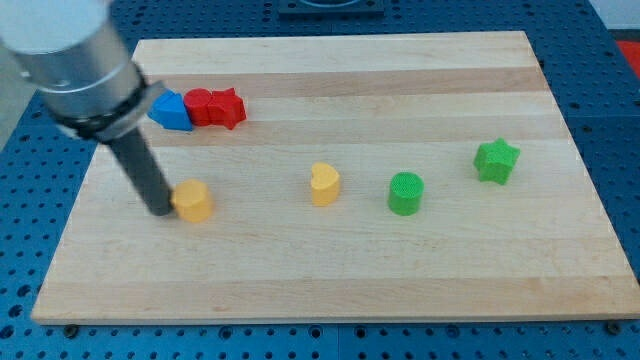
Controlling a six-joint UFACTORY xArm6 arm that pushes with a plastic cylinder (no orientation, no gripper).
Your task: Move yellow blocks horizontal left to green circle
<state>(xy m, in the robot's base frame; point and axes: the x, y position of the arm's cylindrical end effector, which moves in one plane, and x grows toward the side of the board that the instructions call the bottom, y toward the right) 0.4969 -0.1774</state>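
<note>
My tip (160, 210) is touching the left side of the yellow hexagon (193, 201) near the tabletop's (330, 285) left edge; no jaws are showing. The yellow heart (324, 185) is sitting rightward, just left of the green circle (405, 193), so the push is looking rightward.

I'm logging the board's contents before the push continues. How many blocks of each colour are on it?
Yellow: 2, the yellow hexagon block with my tip at its left side, and the yellow heart block
Green: 2, the green circle and the green star
Red: 2, the red blocks
Blue: 2, the blue blocks
Total: 8
</note>
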